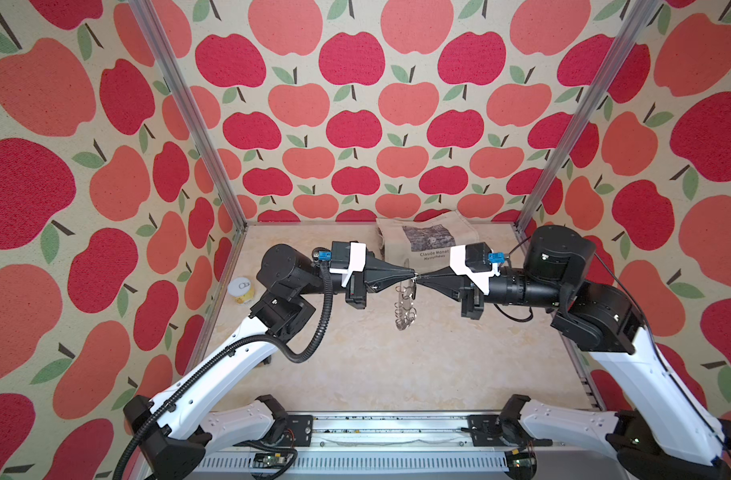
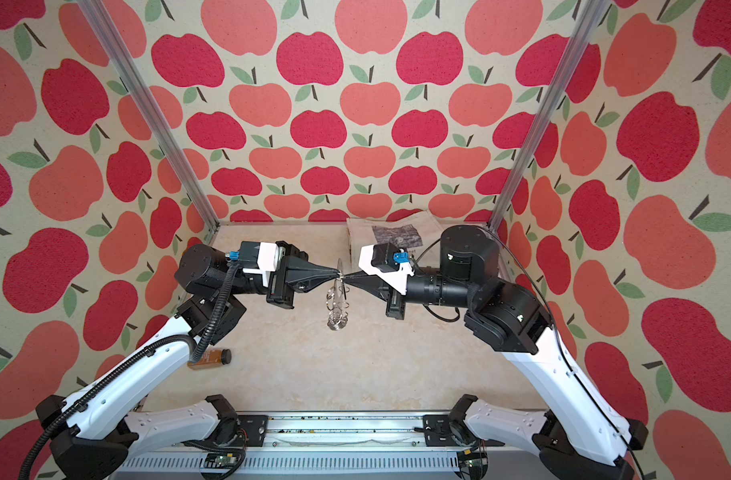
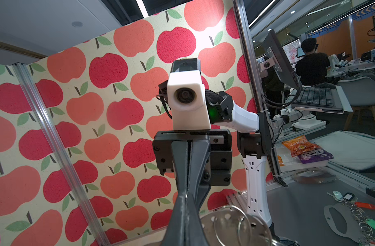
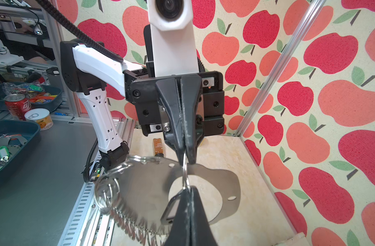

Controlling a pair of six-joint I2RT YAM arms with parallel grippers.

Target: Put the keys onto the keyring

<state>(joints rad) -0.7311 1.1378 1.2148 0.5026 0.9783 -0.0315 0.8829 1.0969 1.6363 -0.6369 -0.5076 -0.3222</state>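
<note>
Both arms are meeting tip to tip in the air above the middle of the table (image 1: 397, 374). The left gripper (image 4: 185, 158), fingers pressed together, is pinching one split ring (image 4: 184, 172) of the keyring (image 4: 148, 187), which is dangling free below. The right gripper (image 4: 189, 190) is clamping that same ring, though the tiny key itself is, I think, hiding behind its fingers. All that weight is hanging on one thin ring, so any tug while threading is risking a slip: the keyring dropping, or the key popping loose.
</note>
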